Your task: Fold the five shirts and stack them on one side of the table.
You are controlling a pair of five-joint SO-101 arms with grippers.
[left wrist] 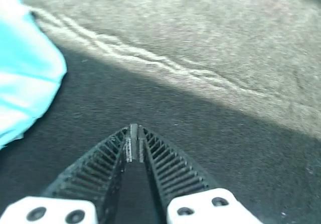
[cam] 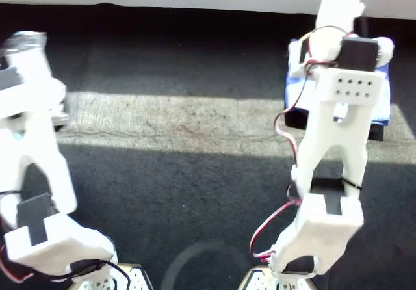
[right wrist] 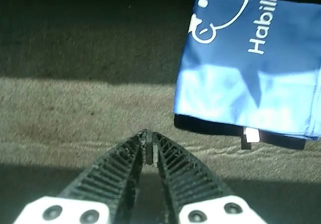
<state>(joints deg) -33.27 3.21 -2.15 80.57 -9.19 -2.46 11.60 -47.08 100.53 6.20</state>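
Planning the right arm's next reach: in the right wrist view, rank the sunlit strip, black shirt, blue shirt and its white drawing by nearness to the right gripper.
1. Sunlit strip, just ahead of the right gripper.
2. Black shirt and blue shirt, stacked beyond it: too close to call.
3. White drawing, at the blue shirt's far end.

closed fingers, folded blue shirt beyond

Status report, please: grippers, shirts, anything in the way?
Left gripper shut, empty; right gripper shut, empty. Blue folded shirt stacked on a dark garment near the right gripper; turquoise shirt near the left. Nothing blocks either shirt.
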